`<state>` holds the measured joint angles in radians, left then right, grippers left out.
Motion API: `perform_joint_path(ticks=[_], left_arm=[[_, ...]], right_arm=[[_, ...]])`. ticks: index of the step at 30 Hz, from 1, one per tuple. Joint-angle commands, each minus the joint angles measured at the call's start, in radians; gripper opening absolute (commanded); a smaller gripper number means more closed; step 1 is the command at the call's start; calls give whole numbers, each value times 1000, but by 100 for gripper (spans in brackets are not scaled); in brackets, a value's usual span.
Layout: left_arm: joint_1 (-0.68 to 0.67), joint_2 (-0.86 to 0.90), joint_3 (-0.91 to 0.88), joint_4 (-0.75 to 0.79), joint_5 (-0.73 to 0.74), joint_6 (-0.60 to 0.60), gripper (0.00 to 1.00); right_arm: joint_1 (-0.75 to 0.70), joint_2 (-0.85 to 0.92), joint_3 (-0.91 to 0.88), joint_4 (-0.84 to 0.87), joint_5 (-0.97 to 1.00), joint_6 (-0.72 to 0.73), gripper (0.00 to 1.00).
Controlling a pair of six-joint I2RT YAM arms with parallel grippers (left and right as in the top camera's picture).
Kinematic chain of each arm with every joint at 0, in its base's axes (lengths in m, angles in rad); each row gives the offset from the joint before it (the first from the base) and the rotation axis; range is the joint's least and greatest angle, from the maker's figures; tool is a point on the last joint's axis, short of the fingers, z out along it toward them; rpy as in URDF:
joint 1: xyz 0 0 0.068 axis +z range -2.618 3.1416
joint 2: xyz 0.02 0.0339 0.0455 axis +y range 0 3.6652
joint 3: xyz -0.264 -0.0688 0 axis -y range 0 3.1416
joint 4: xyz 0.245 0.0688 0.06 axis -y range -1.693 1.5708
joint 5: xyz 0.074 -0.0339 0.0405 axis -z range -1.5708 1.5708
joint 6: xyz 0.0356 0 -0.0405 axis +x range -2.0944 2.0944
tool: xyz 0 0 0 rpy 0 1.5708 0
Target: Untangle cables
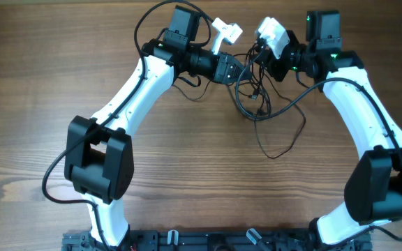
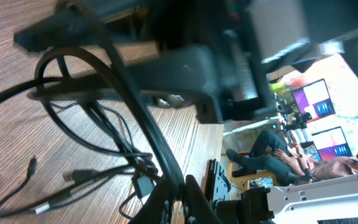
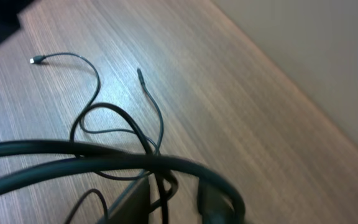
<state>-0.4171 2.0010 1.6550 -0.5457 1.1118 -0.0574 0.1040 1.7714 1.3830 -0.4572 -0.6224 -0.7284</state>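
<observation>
left tool (image 2: 179,196) is pinched together on a strand of the cables (image 1: 257,104). right tool (image 3: 168,208) is part open. one tangle lies between the two tools at the far middle of the table (image 1: 187,153), with two loose plug ends (image 3: 33,60) trailing out.

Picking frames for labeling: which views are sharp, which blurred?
Overhead: sharp, evenly lit, cables crisp on the table. Left wrist: blurred, worst across the top, cables soft. Right wrist: thin cables in focus, thick arm wire near the lens blurred.
</observation>
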Motion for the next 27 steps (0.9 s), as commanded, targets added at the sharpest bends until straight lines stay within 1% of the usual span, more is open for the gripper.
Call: perform_joint_path(ticks=[1, 4, 14, 15, 17, 18, 19, 20, 21, 23, 24, 26, 27], left_arm=[[1, -28, 0, 3, 13, 27, 7], [3, -28, 0, 6, -2, 27, 7], [5, -28, 0, 8, -3, 27, 7], [5, -28, 0, 8, -3, 27, 7], [5, -28, 0, 11, -6, 27, 7], [5, -28, 0, 13, -14, 26, 7], [5, -28, 0, 14, -31, 23, 7], [5, -28, 0, 14, -38, 23, 7], [5, -28, 0, 14, -39, 20, 7], [5, -28, 0, 14, -39, 20, 7], [5, -28, 0, 14, -40, 20, 7], [5, -28, 0, 14, -61, 9, 7], [5, -28, 0, 14, -102, -18, 7]], right_arm=[[0, 30, 10, -22, 16, -2, 20], [0, 30, 10, -57, 16, -2, 25], [0, 30, 10, -92, -29, -1, 26], [0, 30, 10, -100, -30, -2, 28], [0, 30, 10, -118, -29, -2, 38], [0, 30, 10, -127, -30, -2, 40], [0, 30, 10, -130, -31, -2, 38], [0, 30, 10, -131, -33, -2, 29], [0, 30, 10, -131, -33, -2, 17], [0, 30, 10, -131, -33, -2, 8], [0, 29, 10, -131, -40, -1, 4], [0, 20, 10, -130, -113, -1, 4], [0, 12, 10, -130, -155, -1, 4]])
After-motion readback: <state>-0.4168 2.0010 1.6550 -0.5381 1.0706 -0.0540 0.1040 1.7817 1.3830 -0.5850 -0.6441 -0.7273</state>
